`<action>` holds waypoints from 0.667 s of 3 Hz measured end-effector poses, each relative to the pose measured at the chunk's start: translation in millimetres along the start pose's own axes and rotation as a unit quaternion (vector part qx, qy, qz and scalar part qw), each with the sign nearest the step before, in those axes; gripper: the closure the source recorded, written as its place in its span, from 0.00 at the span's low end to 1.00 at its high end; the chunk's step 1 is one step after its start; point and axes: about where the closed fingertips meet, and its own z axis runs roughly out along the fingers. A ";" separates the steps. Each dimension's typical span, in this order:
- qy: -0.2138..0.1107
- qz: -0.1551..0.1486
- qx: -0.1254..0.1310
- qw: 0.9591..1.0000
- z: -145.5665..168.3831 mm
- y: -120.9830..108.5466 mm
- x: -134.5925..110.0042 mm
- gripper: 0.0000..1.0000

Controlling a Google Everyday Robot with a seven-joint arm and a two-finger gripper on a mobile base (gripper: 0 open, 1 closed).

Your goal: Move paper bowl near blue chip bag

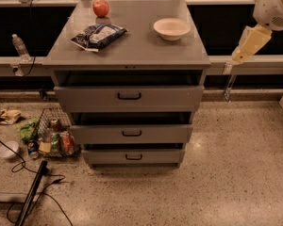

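Note:
The cream-white paper bowl [171, 28] stands upright on the back right of the grey cabinet top [132, 53]. The dark-blue chip bag [98, 36] lies flat on the left of the top, about a bowl's width or more from the bowl. My gripper [244, 48] hangs from the white arm at the right edge of the view. It is off the cabinet's right side, higher than the cabinet top, and well clear of the bowl. It holds nothing that I can see.
A red apple [101, 7] sits at the back left of the top, behind the bag. Three drawers [128, 96] stand slightly open below. On the floor at left are a wire basket of litter [54, 138], a small white bowl [8, 149] and cables [33, 192].

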 end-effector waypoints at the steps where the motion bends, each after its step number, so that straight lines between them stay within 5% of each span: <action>1: -0.013 -0.027 0.064 0.997 31.1 -37.9 9.3 0.00; 2: -0.012 -0.073 0.117 0.990 62.6 -56.8 13.7 0.00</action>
